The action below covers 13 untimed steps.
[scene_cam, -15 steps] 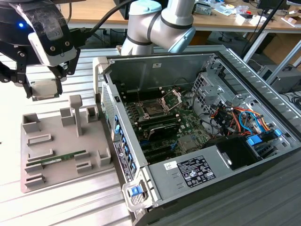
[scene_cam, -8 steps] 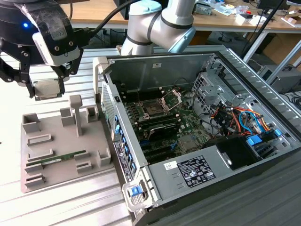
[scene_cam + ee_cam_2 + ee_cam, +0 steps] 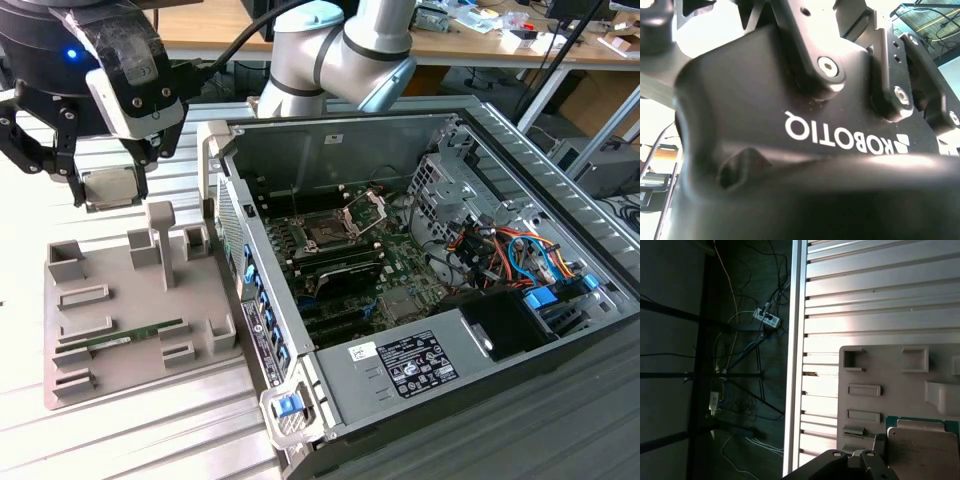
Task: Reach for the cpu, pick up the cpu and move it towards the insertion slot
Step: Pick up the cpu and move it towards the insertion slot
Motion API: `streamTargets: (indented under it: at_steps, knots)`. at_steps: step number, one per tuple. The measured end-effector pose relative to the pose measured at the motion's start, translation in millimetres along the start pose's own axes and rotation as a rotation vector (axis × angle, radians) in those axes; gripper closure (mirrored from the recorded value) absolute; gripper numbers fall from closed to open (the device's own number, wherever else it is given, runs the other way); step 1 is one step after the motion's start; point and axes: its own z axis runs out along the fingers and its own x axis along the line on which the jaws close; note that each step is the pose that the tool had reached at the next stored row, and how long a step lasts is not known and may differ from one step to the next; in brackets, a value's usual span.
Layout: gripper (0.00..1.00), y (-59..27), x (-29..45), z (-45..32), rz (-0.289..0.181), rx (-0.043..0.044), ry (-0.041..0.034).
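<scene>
The gripper point(image 3: 105, 185) fingers point(image 3: 72, 175) are clenched on the cpu point(image 3: 110, 187), lifted at ten o'clock from the insertion slot point(image 3: 328, 232).

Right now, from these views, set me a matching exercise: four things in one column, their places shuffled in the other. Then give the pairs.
1. cpu
2. insertion slot
3. memory stick
4. grey tray

A. lying on the grey tray
B. on the ribbed table, beside the computer case
C. on the board inside the open computer case
D. at the pincer, at the exterior view's upper left

Pairs: 1-D, 2-C, 3-A, 4-B.
</scene>
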Motion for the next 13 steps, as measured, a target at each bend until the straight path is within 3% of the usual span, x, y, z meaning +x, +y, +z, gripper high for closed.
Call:
streamTargets:
  at_steps: [13]
  knots:
    - [0.45,-1.0,-15.6,0.0,0.0,-0.0001,0.0]
